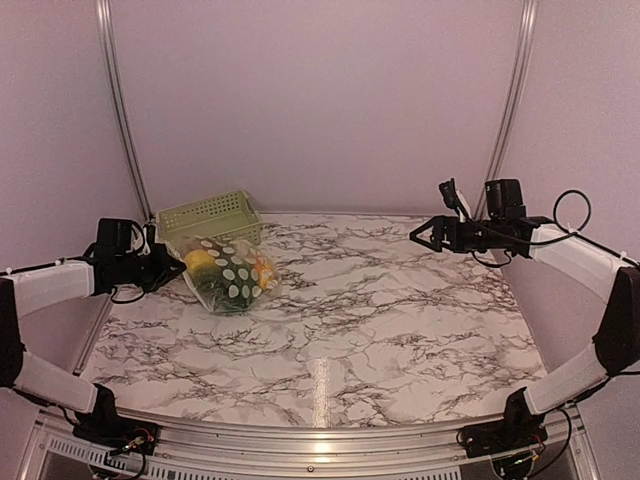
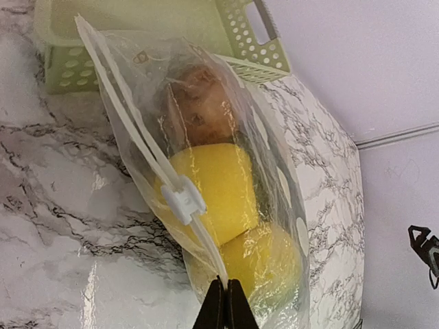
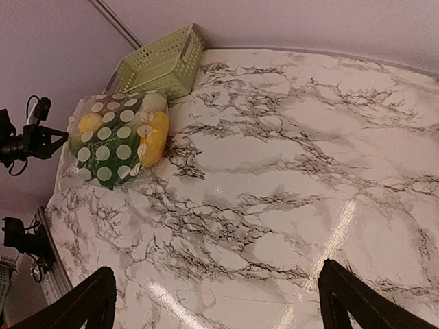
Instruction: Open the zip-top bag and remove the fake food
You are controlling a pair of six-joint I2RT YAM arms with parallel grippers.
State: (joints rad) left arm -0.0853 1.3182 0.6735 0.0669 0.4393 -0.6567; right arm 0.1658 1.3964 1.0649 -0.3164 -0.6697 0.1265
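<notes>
From above, the bag point(image 1: 228, 272) lies on the marbled worktop point(image 1: 400, 320) at the left rear, just in front of a light green basket point(image 1: 208, 215), with the toy food point(image 1: 200, 258) inside it. The left claw point(image 1: 172, 264) is at the bag's left edge. The right claw point(image 1: 420, 233) hangs over the right rear of the worktop, well apart from the bag, its jaws spread.

In the left wrist view, the left claw point(image 2: 225, 305) is pinched shut on the bag's zip strip, just below the white slider point(image 2: 184, 200). Two yellow pieces and a brown one show through the clear plastic.

In the right wrist view, the right claw's fingers point(image 3: 357, 301) stand wide apart, holding nothing. The polka-dot side of the bag point(image 3: 116, 140) faces this camera, beside the basket point(image 3: 161, 65).
</notes>
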